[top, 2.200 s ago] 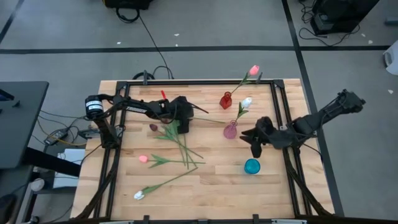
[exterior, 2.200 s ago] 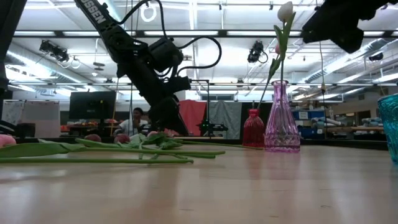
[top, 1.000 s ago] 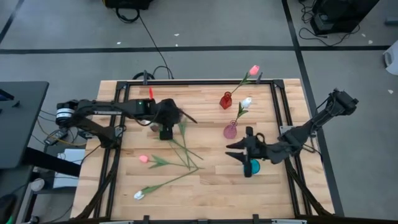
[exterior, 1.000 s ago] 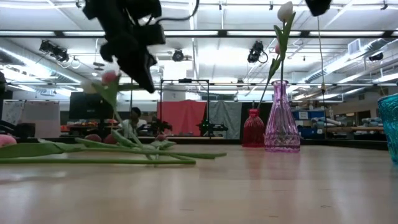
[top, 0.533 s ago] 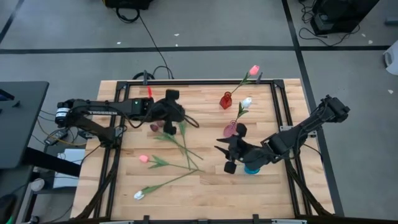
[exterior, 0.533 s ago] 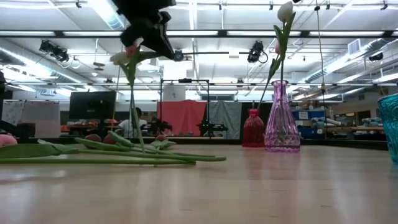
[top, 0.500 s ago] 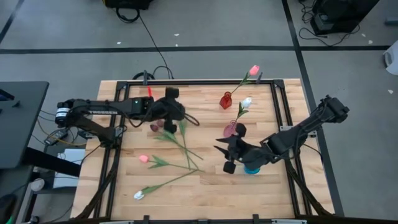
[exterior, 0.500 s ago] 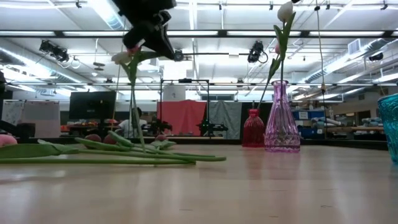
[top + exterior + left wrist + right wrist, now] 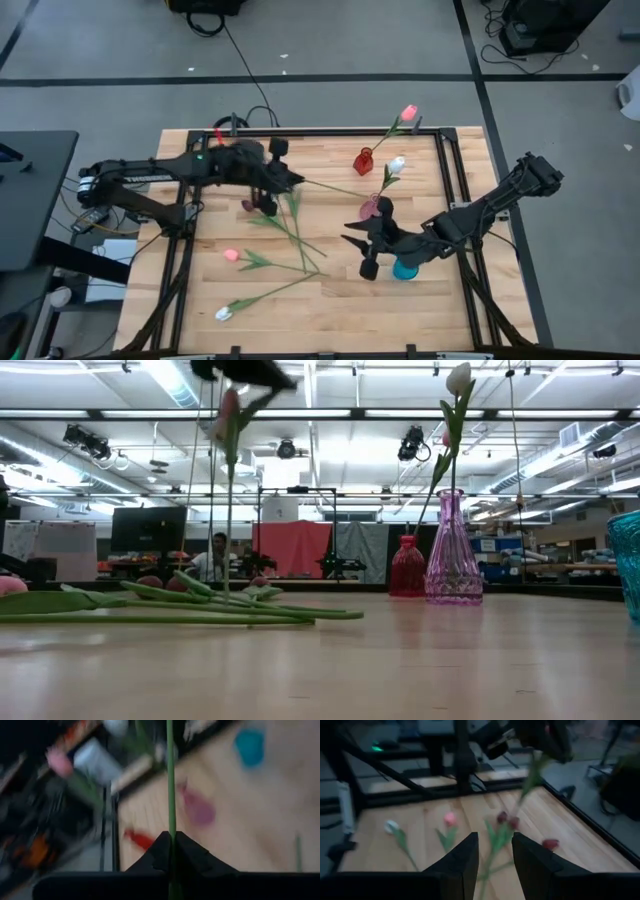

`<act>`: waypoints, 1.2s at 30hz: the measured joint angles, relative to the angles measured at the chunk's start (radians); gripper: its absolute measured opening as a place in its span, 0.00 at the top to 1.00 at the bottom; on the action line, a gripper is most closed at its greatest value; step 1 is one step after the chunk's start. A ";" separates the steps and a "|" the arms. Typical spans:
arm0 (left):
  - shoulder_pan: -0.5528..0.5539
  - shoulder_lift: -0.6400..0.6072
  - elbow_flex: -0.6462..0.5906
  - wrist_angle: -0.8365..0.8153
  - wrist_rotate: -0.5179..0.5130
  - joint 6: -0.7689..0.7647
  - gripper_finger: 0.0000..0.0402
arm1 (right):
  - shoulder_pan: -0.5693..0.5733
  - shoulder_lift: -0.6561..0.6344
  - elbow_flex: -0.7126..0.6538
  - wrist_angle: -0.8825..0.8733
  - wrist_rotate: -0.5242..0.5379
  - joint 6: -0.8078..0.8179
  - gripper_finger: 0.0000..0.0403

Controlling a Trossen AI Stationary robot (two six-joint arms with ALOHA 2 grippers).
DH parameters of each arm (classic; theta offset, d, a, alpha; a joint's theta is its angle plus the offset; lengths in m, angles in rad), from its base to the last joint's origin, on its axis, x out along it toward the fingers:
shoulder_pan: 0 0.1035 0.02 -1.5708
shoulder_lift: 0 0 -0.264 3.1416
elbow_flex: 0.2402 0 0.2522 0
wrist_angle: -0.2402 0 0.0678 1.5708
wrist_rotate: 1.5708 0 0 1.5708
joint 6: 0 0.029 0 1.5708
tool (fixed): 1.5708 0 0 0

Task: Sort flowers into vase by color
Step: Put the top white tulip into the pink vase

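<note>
My left gripper [image 9: 283,180] is up over the table's left half, shut on a pink-headed tulip [image 9: 228,405]. In the high view the tulip's thin stem [image 9: 330,189] reaches out toward the pink vase [image 9: 370,209]. In the low view the stem [image 9: 228,510] drops toward the pile of loose tulips [image 9: 295,235]. I cannot tell whether its lower end touches them. My right gripper [image 9: 358,253] hovers open right of the pile, pointing at it, with nothing between its fingers [image 9: 465,865]. My left gripper pinches the tulip's green stem [image 9: 170,820] between its two fingertips, and the stem runs straight out ahead of them. The pink head sits close under the fingers [image 9: 250,372]. The rest of the stem trails below, slanting down.
A red vase [image 9: 363,160] holds a pink tulip [image 9: 408,112] and the pink vase holds a white one [image 9: 397,163]. A teal vase [image 9: 406,269] stands partly under my right arm. Loose maroon [image 9: 247,205], pink [image 9: 230,255] and white [image 9: 222,313] heads lie at the left.
My left gripper has risen with the tulip and rolled. The pink head has gone up from just over the pile to well above it, and the stem now trails down from it. My right gripper has moved toward the table's left, nearer the pile, and stays open.
</note>
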 joint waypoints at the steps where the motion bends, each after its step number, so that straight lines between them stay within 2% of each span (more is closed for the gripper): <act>1: 0.003 -0.022 0.000 0.011 0.055 -0.009 0.94 | 0.007 -0.003 0.000 0.010 0.001 -0.016 0.68; 5: 0.014 -0.080 -0.034 0.160 0.213 -0.053 0.94 | 0.011 -0.007 -0.001 0.017 0.024 -0.016 0.68; 9: 0.021 -0.079 -0.115 0.265 0.235 -0.069 0.94 | -0.001 -0.007 -0.002 -0.015 0.039 0.019 0.68; 11: 0.022 -0.057 -0.140 0.268 0.172 -0.071 0.94 | -0.012 -0.007 -0.002 -0.038 0.036 0.053 0.68; 16: 0.016 -0.010 -0.168 0.145 -0.052 -0.011 0.94 | -0.027 -0.007 -0.002 -0.069 0.046 0.066 0.68; 20: -0.009 -0.006 -0.169 0.086 -0.171 0.066 0.95 | -0.045 -0.007 -0.002 -0.080 0.044 0.058 0.68; 26: -0.057 -0.001 -0.168 0.014 -0.349 0.044 0.96 | -0.047 -0.007 -0.002 -0.053 0.084 -0.139 0.68; 29: -0.071 0.004 -0.168 -0.059 -0.349 0.004 0.96 | -0.052 -0.007 -0.002 -0.027 0.100 -0.153 0.68; 33: -0.107 0.003 -0.168 -0.109 -0.291 -0.008 0.96 | -0.077 0.021 -0.002 -0.037 0.017 -0.127 0.68; 36: -0.137 0.003 -0.168 -0.094 -0.316 0.012 0.96 | -0.107 0.056 -0.003 -0.057 -0.028 -0.046 0.68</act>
